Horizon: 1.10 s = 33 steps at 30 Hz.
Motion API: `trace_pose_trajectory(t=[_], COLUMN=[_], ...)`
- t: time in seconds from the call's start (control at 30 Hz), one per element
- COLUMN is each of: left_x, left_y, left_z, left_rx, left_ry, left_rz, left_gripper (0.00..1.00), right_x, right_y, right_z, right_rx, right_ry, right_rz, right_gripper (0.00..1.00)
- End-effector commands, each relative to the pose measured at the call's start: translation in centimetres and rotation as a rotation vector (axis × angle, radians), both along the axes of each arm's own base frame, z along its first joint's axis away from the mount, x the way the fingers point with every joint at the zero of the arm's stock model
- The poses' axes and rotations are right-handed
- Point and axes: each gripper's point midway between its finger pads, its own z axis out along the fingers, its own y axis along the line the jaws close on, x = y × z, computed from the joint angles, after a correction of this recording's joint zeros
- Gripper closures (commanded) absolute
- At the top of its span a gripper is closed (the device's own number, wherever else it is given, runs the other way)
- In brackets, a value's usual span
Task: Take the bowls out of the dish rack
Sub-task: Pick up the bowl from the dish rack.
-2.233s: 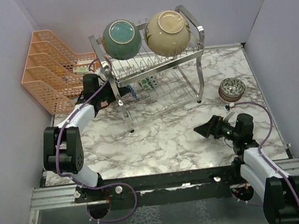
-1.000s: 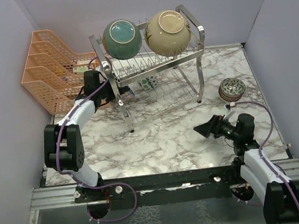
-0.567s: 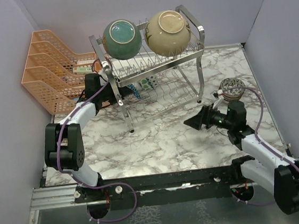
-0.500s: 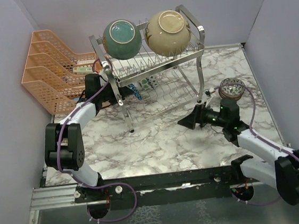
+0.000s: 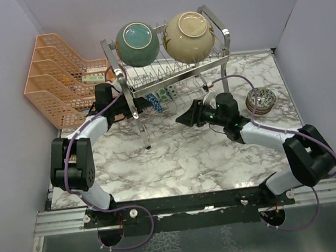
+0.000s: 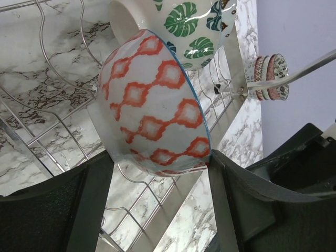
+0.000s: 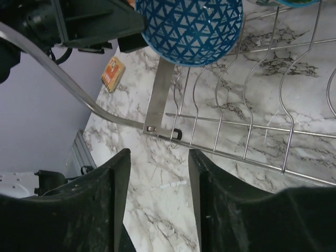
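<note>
The silver dish rack (image 5: pixel 175 77) holds a teal bowl (image 5: pixel 137 43) and a cream bowl (image 5: pixel 188 36) on its upper tier. My left gripper (image 5: pixel 149 104) reaches into the lower tier from the left. In the left wrist view it (image 6: pixel 160 156) is shut on a small white bowl with orange diamonds (image 6: pixel 152 100), and a leaf-patterned bowl (image 6: pixel 189 26) stands behind. My right gripper (image 5: pixel 180 120) is at the lower tier's right side, open (image 7: pixel 158 155) with only marble between its fingers. The held bowl's blue triangle-patterned inside shows just above, beside the left gripper's body.
A stack of small bowls (image 5: pixel 260 100) stands on the marble table right of the rack. An orange mesh organizer (image 5: pixel 55 77) fills the back left corner. Rack wires (image 7: pixel 236 157) and a leg cross right in front of the right fingers.
The right arm has swung from the table's right side left to the rack's lower tier, and its jaws have narrowed. The left gripper has stayed on its bowl, shifting only slightly.
</note>
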Motion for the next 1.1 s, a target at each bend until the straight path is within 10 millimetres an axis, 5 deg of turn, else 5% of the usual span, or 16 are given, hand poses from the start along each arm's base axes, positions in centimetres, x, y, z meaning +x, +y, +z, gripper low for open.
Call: trace_pose_trajectory(t=[0.0,0.2,0.57,1.07], left_x=[-0.4,-0.7,-0.4,-1.7], left_y=[-0.5,-1.2,0.7,-0.2], left_z=[0.9,1.4,0.0,1.2], left_rx=[-0.084,-0.143,0.013,-0.041], left_ry=[-0.003,-0.011,0.020,0.011], left_rz=[-0.047,-0.085,-0.005,-0.077], left_gripper=[0.47,0.47,0.47,0.47], right_x=[2.9,4.3,4.9,6.5], right_y=[0.8,1.4,2.2,3.9], right_z=[1.1,1.0,-0.3,-1.4], right_rx=[0.045,0.048,0.049,0.060], right_ry=[-0.014,0.001,0.039,0.084], right_rz=[-0.088,-0.104,-0.094,-0.068], right_gripper=[0.54,0.55,0.43,0.40])
